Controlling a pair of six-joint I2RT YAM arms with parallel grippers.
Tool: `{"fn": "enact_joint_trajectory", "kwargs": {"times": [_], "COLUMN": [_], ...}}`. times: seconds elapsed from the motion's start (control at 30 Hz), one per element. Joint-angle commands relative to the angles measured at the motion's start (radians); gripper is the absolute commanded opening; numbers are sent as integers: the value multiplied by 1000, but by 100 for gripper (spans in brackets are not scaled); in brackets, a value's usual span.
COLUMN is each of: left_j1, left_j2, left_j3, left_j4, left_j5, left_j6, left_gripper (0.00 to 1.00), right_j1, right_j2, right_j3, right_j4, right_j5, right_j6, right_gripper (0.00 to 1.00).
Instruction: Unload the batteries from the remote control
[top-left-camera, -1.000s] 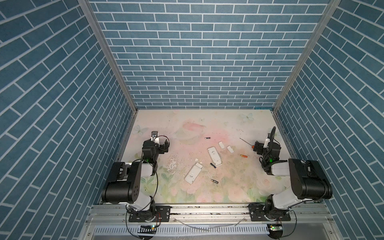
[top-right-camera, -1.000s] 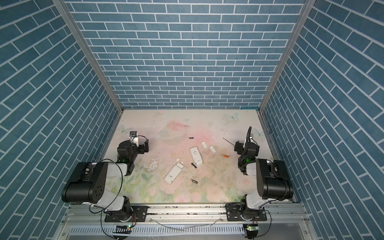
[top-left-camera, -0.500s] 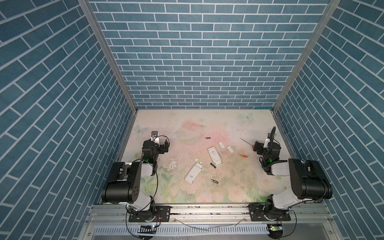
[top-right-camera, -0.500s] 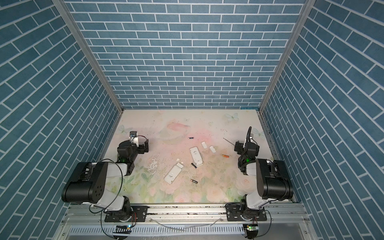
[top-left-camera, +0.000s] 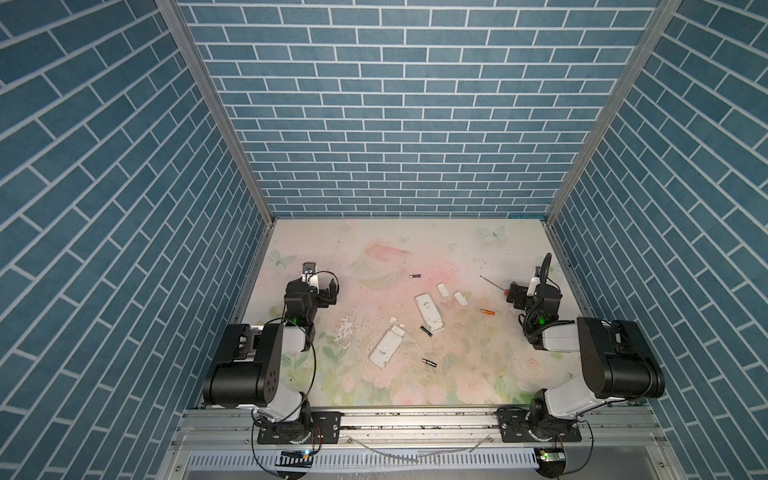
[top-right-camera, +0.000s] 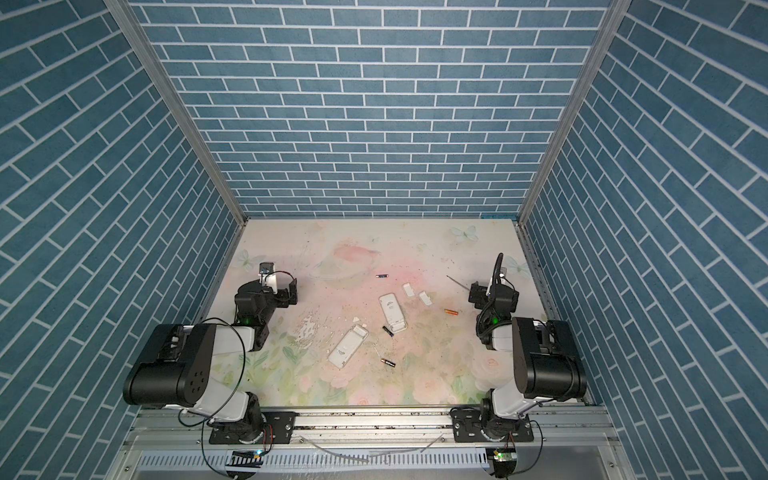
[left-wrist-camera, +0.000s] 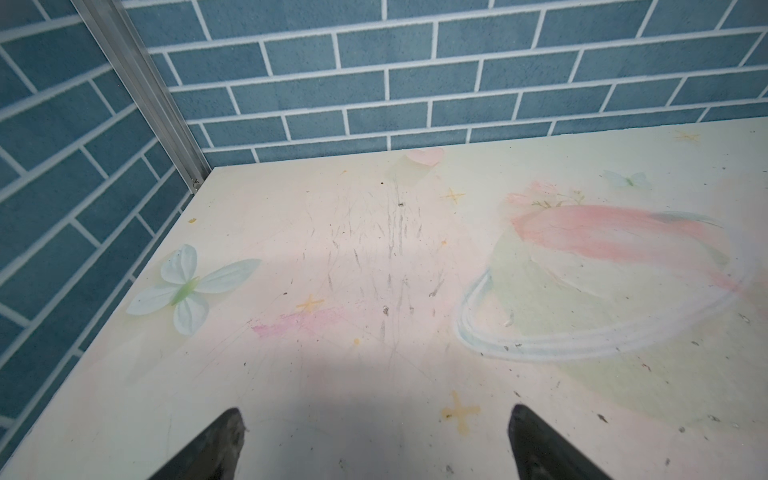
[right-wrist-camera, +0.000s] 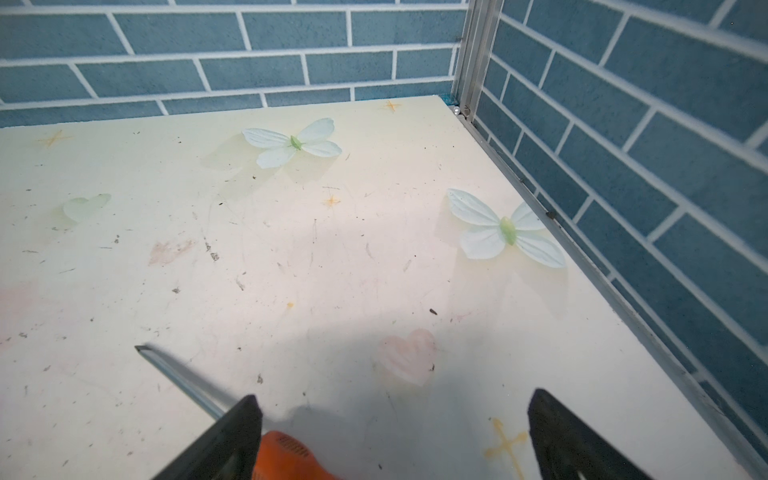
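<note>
Batteries (top-left-camera: 429, 363) lie scattered near the middle of the table (top-left-camera: 374, 257) around two white remotes (top-left-camera: 429, 312). Left gripper (left-wrist-camera: 375, 411) and right gripper (right-wrist-camera: 395, 397) both stand spread wide, holding nothing; a screwdriver (right-wrist-camera: 286, 457) lies beneath the right one.

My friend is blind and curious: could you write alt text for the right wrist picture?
The right gripper, its two black fingers spread wide, hangs over a pale table printed with butterflies. An orange-handled screwdriver lies by one finger, not gripped. Blue brick walls meet in a corner behind.
</note>
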Motion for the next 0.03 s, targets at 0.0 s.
{"fn": "enact_joint_trajectory", "kwargs": {"times": [0.0], "left_j1": [1], "left_j2": [10], "left_j3": [14], "left_j4": [-15], "left_j5": [12], "left_j6": [11], "left_gripper": [100], "right_j1": [-1], "right_j2": [-5], "right_j3": [9], "right_j4": [25], "right_j5": [-4], "right_j6": [-12], "right_gripper": [99]}}
